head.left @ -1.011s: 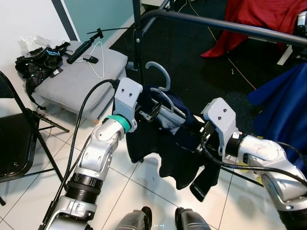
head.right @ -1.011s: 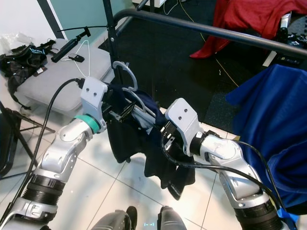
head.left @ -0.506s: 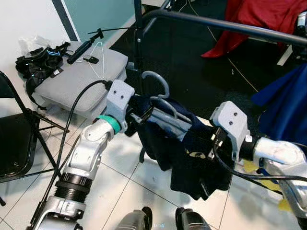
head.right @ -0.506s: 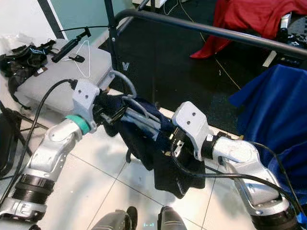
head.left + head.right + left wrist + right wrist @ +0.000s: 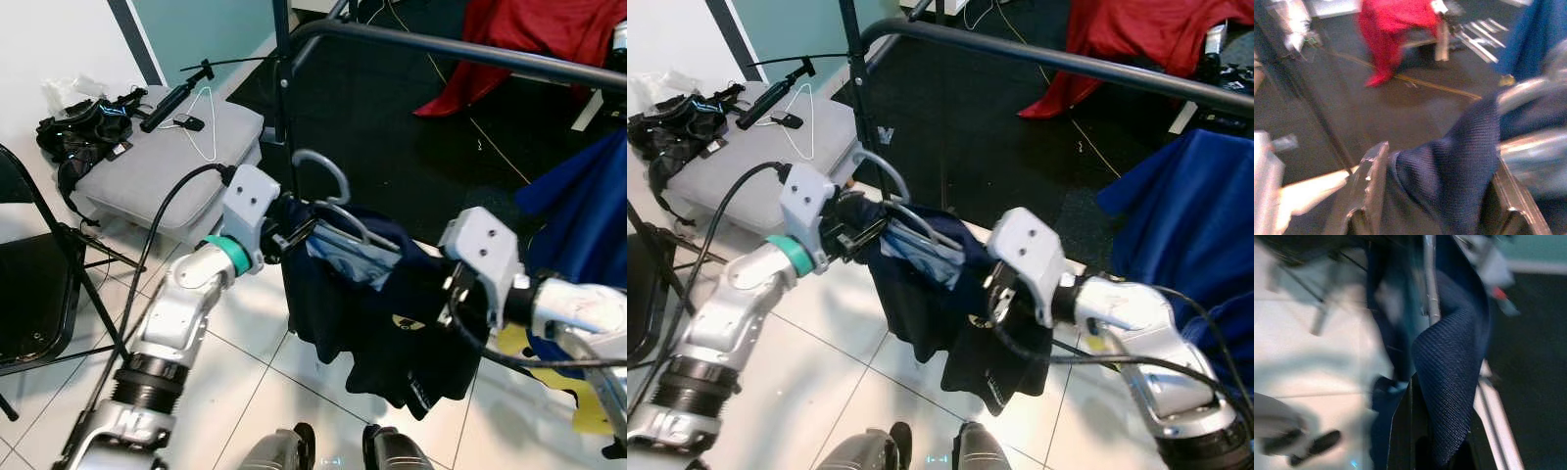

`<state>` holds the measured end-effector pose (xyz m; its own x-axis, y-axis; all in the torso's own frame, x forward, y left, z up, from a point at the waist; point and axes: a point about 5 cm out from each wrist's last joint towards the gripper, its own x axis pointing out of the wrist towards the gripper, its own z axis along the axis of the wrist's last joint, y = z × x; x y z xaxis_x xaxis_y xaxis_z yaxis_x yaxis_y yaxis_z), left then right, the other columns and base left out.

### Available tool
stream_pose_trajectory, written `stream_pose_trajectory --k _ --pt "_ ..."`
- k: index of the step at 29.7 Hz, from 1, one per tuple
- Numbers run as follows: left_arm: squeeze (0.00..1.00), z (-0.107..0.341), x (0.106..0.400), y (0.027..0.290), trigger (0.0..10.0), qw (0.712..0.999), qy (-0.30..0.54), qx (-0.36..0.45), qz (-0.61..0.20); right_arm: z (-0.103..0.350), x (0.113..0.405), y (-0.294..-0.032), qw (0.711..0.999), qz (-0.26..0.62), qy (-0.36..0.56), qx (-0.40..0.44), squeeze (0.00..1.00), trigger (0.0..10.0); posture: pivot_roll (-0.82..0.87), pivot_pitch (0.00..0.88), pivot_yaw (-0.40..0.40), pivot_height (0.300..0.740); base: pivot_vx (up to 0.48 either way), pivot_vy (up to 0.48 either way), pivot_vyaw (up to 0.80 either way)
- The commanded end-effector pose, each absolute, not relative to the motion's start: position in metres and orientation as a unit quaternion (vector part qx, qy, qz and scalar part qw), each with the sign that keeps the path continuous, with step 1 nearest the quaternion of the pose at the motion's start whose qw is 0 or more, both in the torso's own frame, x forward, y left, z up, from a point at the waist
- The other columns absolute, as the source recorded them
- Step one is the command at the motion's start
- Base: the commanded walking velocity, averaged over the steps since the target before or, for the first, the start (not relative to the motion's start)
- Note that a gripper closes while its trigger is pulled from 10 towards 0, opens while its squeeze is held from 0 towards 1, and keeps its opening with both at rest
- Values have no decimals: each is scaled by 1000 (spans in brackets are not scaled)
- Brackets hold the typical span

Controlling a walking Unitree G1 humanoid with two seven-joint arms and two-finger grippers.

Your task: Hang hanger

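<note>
Hanger (image 5: 333, 196) with navy garment (image 5: 377, 313) was held below the black rail (image 5: 460, 49), hook up, open dark floor between them. Left gripper (image 5: 294, 232) pinched the hanger's left shoulder, right gripper (image 5: 453, 305) clamped the garment's right end. Versus 0.5 s ago: garment hung straighter, right arm shifted outward

The hanger (image 5: 338, 201) (navy garment (image 5: 377, 313) draped) now rides more level.
</note>
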<state>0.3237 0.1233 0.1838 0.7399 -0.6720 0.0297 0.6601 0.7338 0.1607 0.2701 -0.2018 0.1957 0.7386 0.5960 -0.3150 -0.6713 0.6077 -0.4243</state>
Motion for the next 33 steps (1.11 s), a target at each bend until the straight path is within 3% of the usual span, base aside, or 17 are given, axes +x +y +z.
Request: stream_pose_trajectory --k 1,2,4,8,15,16,21,22,33 --pt "0 189 311 129 0 907 -31 44 -418 198 274 -216 903 317 71 -283 0 10000 -140 91 176 740 0 0 0" --pt "0 189 311 129 0 907 -31 44 -418 198 274 -216 903 317 71 -283 0 10000 -140 91 176 740 0 0 0" --pt "0 197 298 138 0 874 -21 60 -482 198 275 -225 898 303 81 -307 0 10000 -136 89 178 740 0 0 0" --pt "0 197 297 146 0 864 -12 90 -495 198 275 -229 895 302 86 -316 0 10000 -134 88 178 740 0 0 0" --pt "0 193 314 157 0 887 -14 133 -443 217 268 -225 895 335 54 -291 0 10000 -136 87 179 740 0 0 0" --pt "0 189 320 145 10000 901 -19 132 -413 229 266 -216 897 350 21 -269 0 10000 -140 91 174 740 0 0 0" --pt "0 175 322 131 10000 914 7 136 -382 239 268 -206 898 366 -13 -244 0 10000 -139 93 170 740 0 0 0" --pt "1000 171 321 128 10000 915 17 135 -379 239 268 -203 897 370 -17 -241 0 10000 -140 95 169 740 0 0 0" --pt "1000 164 324 109 10000 930 10 95 -355 232 268 -200 893 380 -2 -243 0 10000 -145 104 172 740 0 0 0"
